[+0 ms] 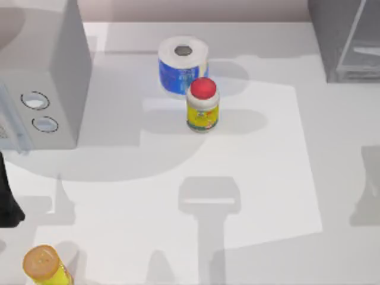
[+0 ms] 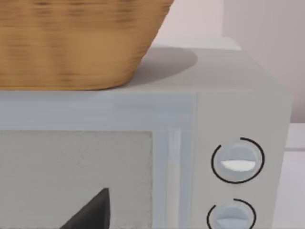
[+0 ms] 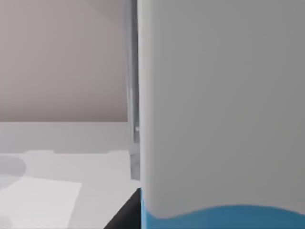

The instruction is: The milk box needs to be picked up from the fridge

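The milk box [image 3: 219, 95] looms right in front of my right wrist camera: a broad pale face with the blue of its side starting along the lower edge. Beside it runs a thin upright strip that I take for the frame of the fridge [image 1: 347, 35]. The fridge stands at the table's far right corner, and in the top view I look down on its pale panel. So I judge the box to be at the fridge and the right arm to be at the grasp or just short of it. I cannot tell whether the right gripper is released or clenched on the box.

To do this step well, I want the box centred before I commit. I would close across its flat sides, not over a corner, and low enough that the carton does not pivot. Then I would draw it straight out, keeping clear of the frame, and lift only once it is free.

The left arm [image 1: 7, 202] sits parked at the table's left edge, its camera facing the microwave [image 2: 238, 162] with a basket [image 2: 71, 43] on top; its gripper's state I cannot tell either. The roll [image 1: 183, 64] and the red-capped bottle [image 1: 202, 105] stand mid-table, well apart from the fridge and out of the way.
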